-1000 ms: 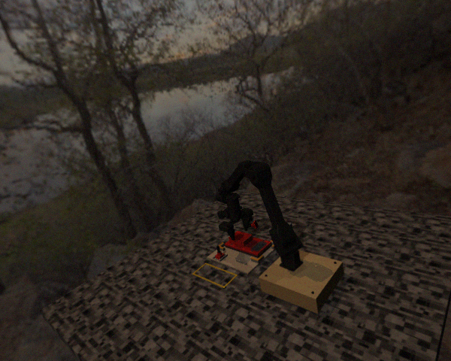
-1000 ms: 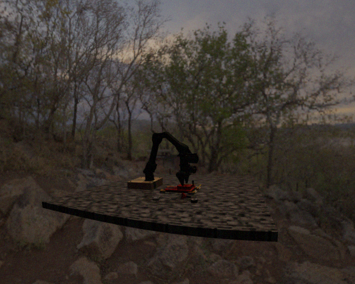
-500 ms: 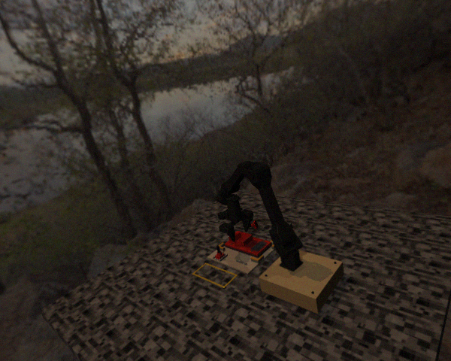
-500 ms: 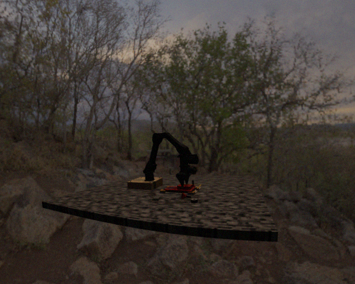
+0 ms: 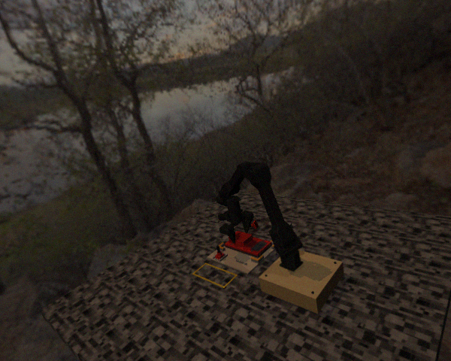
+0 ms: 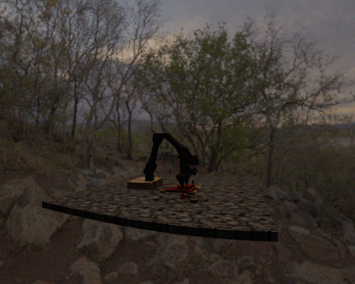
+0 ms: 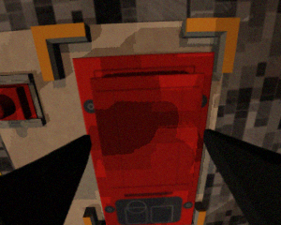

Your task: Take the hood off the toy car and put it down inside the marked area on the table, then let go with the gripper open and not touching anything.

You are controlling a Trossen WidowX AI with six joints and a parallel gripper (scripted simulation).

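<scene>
The arm (image 5: 270, 201) (image 6: 154, 152) rose behind the pincer (image 5: 239, 235) (image 6: 182, 185) (image 7: 148, 135), bent at a high elbow (image 5: 256, 172) (image 6: 161, 136), and its wrist (image 5: 233, 210) (image 6: 185, 168) hung directly above the pincer, which pointed down with its two black fingers spread wide apart, gripping nothing.

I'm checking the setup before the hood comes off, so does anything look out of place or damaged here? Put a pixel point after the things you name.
Nothing clearly stands out. The toy car (image 5: 249, 244) (image 7: 142, 164) sits between the orange corner brackets (image 7: 231, 44), and the yellow outline (image 5: 207, 280) lies flat beside the board (image 5: 243, 264) (image 7: 126, 39).
</scene>
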